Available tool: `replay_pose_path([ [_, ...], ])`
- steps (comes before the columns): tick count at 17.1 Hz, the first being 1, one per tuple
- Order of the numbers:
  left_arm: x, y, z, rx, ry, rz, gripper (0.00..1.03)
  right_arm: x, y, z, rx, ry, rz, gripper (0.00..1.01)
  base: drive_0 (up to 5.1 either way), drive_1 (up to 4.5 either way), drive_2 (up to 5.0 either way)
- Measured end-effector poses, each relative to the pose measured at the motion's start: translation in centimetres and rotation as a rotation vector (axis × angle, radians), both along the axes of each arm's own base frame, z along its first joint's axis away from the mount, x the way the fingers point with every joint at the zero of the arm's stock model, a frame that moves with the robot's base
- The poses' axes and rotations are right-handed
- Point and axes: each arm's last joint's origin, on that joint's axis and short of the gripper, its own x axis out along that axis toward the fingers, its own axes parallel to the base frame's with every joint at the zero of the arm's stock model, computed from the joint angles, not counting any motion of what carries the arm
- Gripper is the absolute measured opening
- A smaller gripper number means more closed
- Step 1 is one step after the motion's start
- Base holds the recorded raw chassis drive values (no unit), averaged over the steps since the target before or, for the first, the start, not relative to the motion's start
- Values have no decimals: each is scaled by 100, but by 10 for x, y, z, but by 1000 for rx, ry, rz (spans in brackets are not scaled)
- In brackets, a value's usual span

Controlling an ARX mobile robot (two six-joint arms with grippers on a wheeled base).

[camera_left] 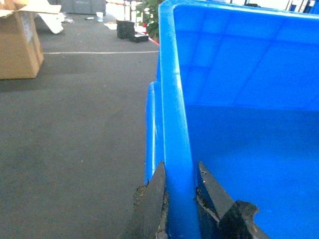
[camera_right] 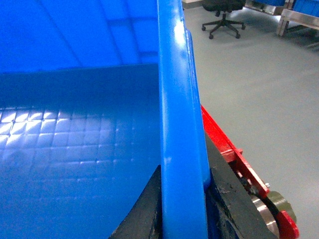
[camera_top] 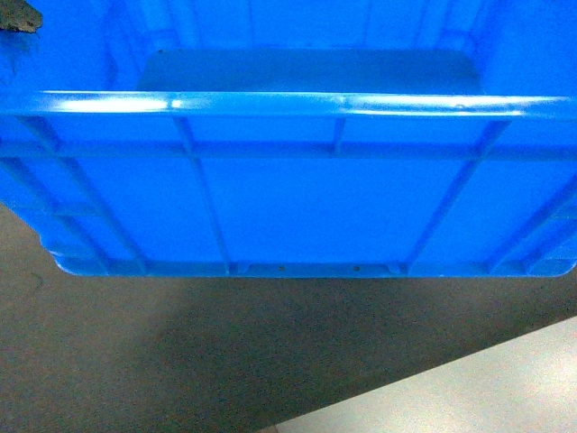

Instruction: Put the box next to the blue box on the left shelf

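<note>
So right now I've got the box hanging between both arms, pressed up close to the head cam with its long side running left to right across my view. Left gripper is pinched on the left end wall, one finger inside and one outside the rim; right gripper is doing the same on the right end wall. Both are clamped on the plastic, so neither arm is "nearer", they share it. Inside, the box looks empty, just smooth floor. Below it is bare dark floor, so it's being carried, not resting on anything. Further out: a red frame just beside the right wall, a cardboard carton off left, an office chair far right. I can see a shelf with blue boxes far off beyond the chair, so I'd guess I have to turn toward it first.
</note>
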Motion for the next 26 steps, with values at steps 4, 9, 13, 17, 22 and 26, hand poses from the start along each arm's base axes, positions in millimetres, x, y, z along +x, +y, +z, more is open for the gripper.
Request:
replay_pose_path([
  [4,0,0,0,0,0,0,10,0,0,0,0,0,-1,18,-145,-145,-145],
  [9,0,0,0,0,1,0,10,0,0,0,0,1,-1,18,-151,-151,-151],
  [13,0,0,0,0,2,-1,10,0,0,0,-3,1,-2,18,-143,-143,-143],
  [17,0,0,0,0,1,-2,10,0,0,0,-3,0,-2,18,-147,-147,-147],
  [22,0,0,0,0,2,-1,10,0,0,0,-4,1,-2,18,-141,-141,-141],
  [26,0,0,0,0,1,-2,10,0,0,0,-4,1,-2,18,-155,-155,-155],
])
